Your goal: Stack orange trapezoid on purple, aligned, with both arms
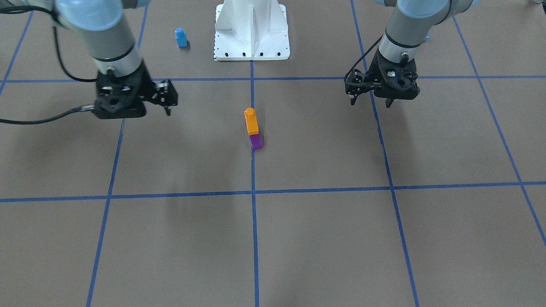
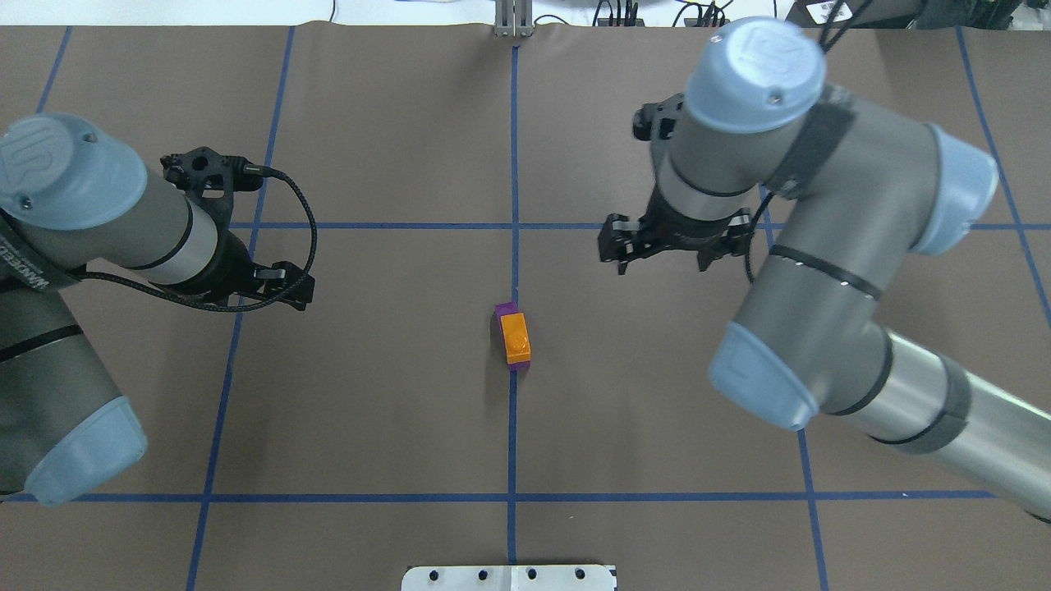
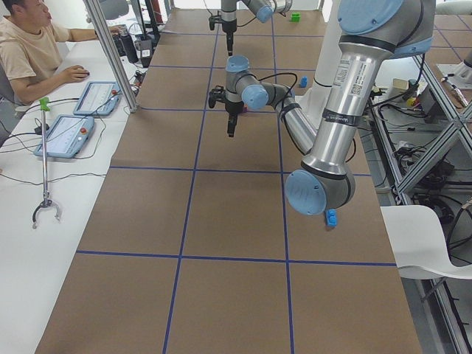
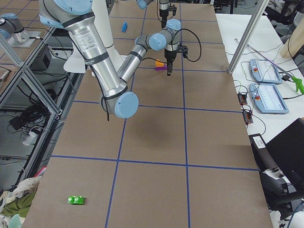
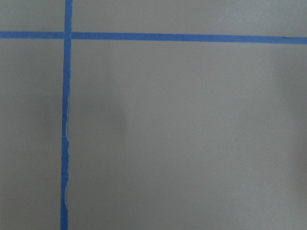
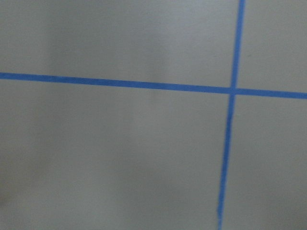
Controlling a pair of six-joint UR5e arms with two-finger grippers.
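The orange trapezoid [image 1: 251, 123] sits on top of the purple brick [image 1: 256, 141] at the middle of the table, on the centre blue line. From above, the orange trapezoid [image 2: 515, 336] covers most of the purple brick [image 2: 507, 310]. My left gripper [image 1: 371, 102] is open and empty, hovering well to one side of the stack; it also shows in the overhead view [image 2: 283, 289]. My right gripper [image 2: 663, 264] is open and empty on the other side, also apart from the stack. Both wrist views show only mat and tape.
A small blue single-stud brick [image 1: 181, 37] stands beside the white base pedestal [image 1: 251, 30]. A green brick [image 4: 76, 200] lies far off at the table's end on my right. An operator [image 3: 29, 51] sits at the far side with tablets.
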